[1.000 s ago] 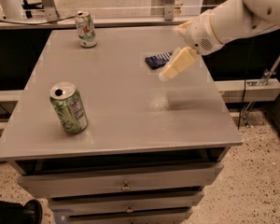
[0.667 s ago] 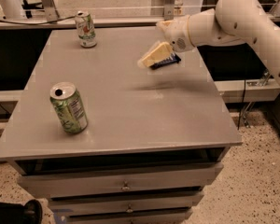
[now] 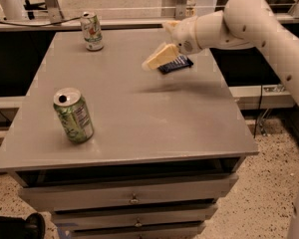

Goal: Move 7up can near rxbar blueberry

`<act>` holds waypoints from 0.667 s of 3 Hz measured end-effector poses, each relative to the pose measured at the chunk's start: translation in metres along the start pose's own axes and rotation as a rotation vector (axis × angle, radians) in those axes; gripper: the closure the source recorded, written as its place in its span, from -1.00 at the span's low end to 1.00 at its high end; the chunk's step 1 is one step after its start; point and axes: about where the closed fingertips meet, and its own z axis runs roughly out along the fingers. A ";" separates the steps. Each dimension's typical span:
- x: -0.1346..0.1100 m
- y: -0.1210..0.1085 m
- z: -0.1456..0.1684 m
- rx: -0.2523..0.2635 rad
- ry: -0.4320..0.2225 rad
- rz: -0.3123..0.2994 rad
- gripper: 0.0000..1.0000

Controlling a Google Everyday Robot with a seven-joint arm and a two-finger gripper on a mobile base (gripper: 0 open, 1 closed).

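My gripper, upper centre, covers the left end of the rxbar blueberry; my arm is cut off at right.

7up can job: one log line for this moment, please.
gripper above table, beside blue snack bar | 7up can upright, far left corner, not held | green can upright, front left

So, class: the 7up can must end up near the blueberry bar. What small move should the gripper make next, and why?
Probably swing the gripper across toward the 7up can: it hangs by the rxbar blueberry, while the can stands upright at the table's far corner, well apart.
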 end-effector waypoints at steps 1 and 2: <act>-0.008 -0.023 0.047 -0.011 -0.062 0.000 -1.00; -0.026 -0.041 0.110 -0.051 -0.121 0.016 -1.00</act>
